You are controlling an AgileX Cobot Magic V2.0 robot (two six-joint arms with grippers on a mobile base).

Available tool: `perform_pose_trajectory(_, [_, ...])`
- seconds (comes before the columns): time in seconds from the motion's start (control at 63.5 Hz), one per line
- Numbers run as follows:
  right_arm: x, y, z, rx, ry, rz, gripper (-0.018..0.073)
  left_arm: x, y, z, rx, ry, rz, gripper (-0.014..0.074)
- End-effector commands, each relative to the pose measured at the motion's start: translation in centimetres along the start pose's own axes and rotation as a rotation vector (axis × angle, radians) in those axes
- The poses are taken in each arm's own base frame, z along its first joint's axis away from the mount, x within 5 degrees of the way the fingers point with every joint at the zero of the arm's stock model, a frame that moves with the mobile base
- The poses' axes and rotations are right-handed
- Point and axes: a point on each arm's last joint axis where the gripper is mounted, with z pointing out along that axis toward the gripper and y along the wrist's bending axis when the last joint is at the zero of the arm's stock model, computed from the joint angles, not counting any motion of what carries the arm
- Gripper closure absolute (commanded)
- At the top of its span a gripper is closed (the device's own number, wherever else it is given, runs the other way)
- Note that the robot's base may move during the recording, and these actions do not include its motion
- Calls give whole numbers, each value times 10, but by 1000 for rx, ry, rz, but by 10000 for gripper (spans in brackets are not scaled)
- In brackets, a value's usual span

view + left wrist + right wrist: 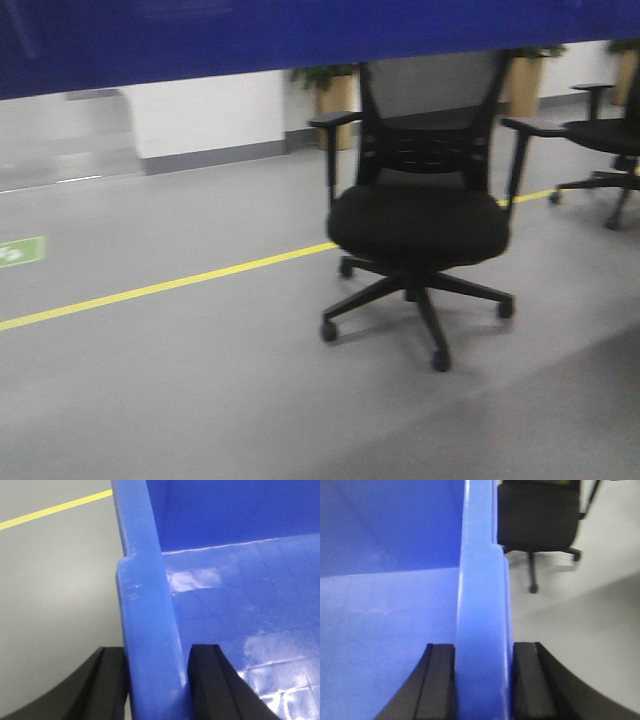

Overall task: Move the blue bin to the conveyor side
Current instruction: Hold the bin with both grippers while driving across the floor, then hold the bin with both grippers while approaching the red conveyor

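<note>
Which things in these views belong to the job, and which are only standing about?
Job: blue bin, left fingers and right fingers gripping its walls.
Standing about: near chair, far chair, yellow line, plants, green floor mark.

Left gripper [156, 680] and right gripper [482, 680], jaws tight either side of the blue bin [240, 605] wall.

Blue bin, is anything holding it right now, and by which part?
Yes. The left pincer clamps the blue bin on its left wall at the rim; the right pincer clamps its right wall, a finger each side.
</note>
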Motion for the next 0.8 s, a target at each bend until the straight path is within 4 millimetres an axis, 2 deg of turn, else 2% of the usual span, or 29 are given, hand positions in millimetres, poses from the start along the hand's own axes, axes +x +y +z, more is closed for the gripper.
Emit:
perform_pose_trajectory(0.0, [-14,1,-13,-13,-158,-17,629,-10,-6,-15,37,-129,6,615])
perform_pose_trajectory(0.787, [-15,1,-13,-14,-160,-17,629,-10,-6,-15,37,-129,6,615])
